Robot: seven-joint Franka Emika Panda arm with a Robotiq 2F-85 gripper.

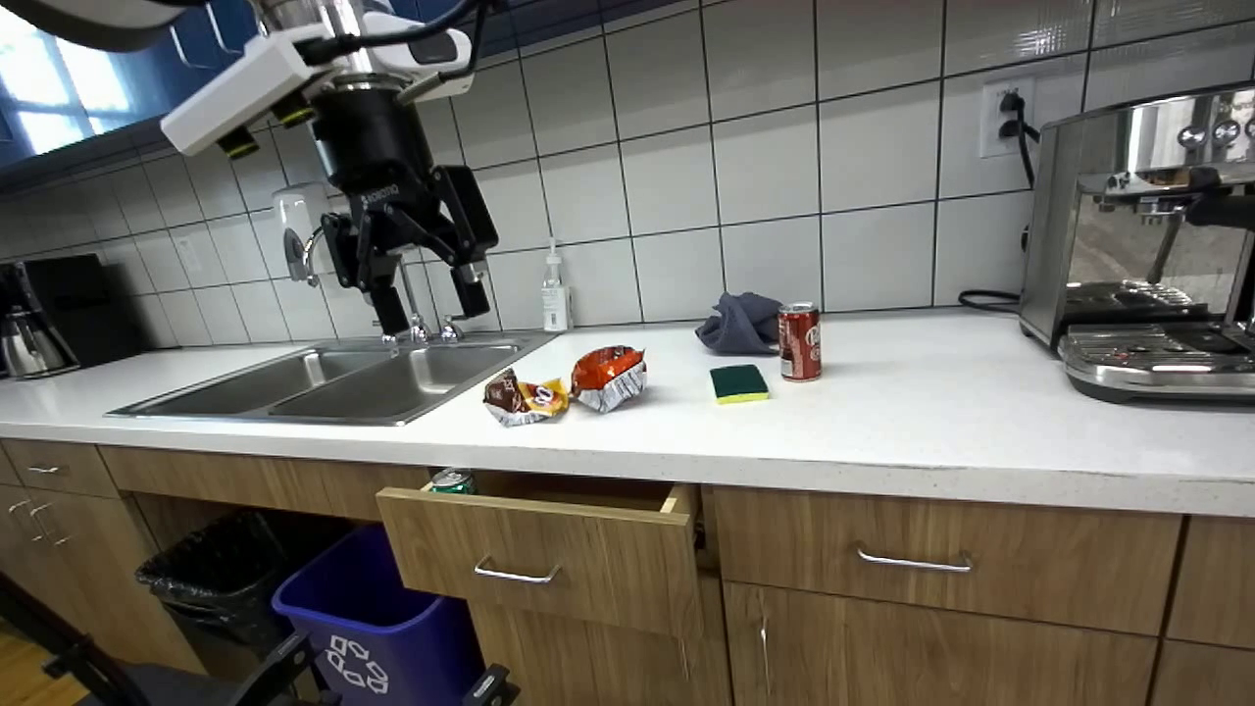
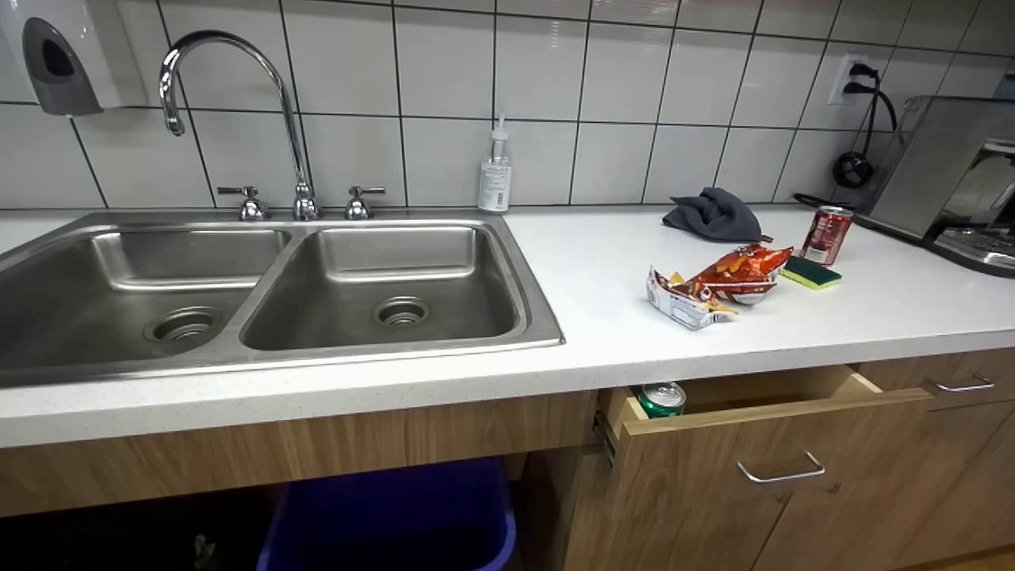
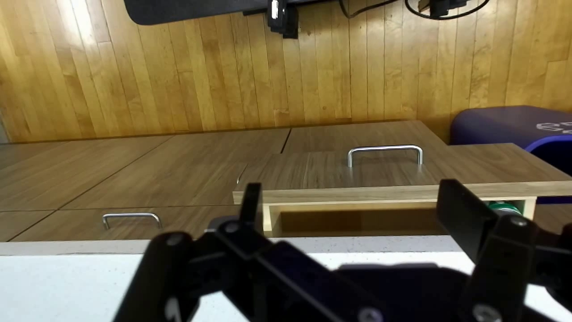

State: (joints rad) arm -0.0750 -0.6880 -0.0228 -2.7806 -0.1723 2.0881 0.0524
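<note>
Drawer (image 1: 578,549) juts past the counter edge (image 1: 627,467), well apart from jaws spread wide.

White glare on the floorboards (image 3: 201,80)

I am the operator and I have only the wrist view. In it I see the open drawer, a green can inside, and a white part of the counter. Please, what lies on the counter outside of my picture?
Observer: In both exterior views, two crumpled snack packets lie on the counter: an orange-red packet and a brown and yellow packet.
Operator: Thank you. Is there any drink on the counter as well?
Observer: Yes, a red can stands close to a green and yellow sponge.
Operator: And what is beside the blue bin, on the side away from the drawer?
Observer: A trash bin, lined with black plastic.
</note>
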